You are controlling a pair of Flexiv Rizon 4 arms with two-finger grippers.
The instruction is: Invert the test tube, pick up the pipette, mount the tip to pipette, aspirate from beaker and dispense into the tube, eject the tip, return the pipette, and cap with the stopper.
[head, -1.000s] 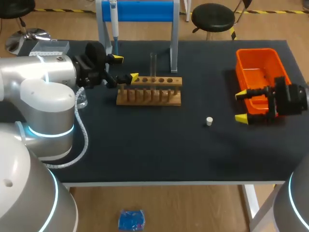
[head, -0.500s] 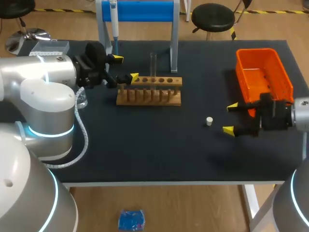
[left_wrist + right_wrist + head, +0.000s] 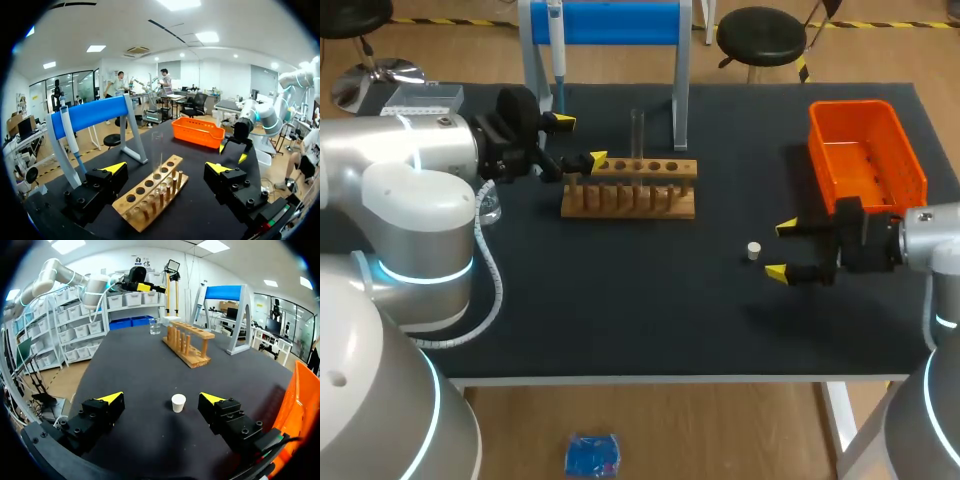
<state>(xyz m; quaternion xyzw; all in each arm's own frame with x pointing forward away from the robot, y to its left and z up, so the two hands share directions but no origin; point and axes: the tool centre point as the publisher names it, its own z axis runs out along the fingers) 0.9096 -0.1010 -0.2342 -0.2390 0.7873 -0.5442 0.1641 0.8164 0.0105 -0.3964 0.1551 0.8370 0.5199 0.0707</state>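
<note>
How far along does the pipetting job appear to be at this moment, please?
Seemingly near the end: the test tube stands upright in the rack and the pipette hangs on its stand. In hand: the open right tool faces the stopper. Left: capping the test tube.

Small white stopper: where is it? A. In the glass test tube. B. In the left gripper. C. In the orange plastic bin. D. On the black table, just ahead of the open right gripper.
D: the small white stopper stands on the black table, untouched, just ahead of the open right gripper.
</note>
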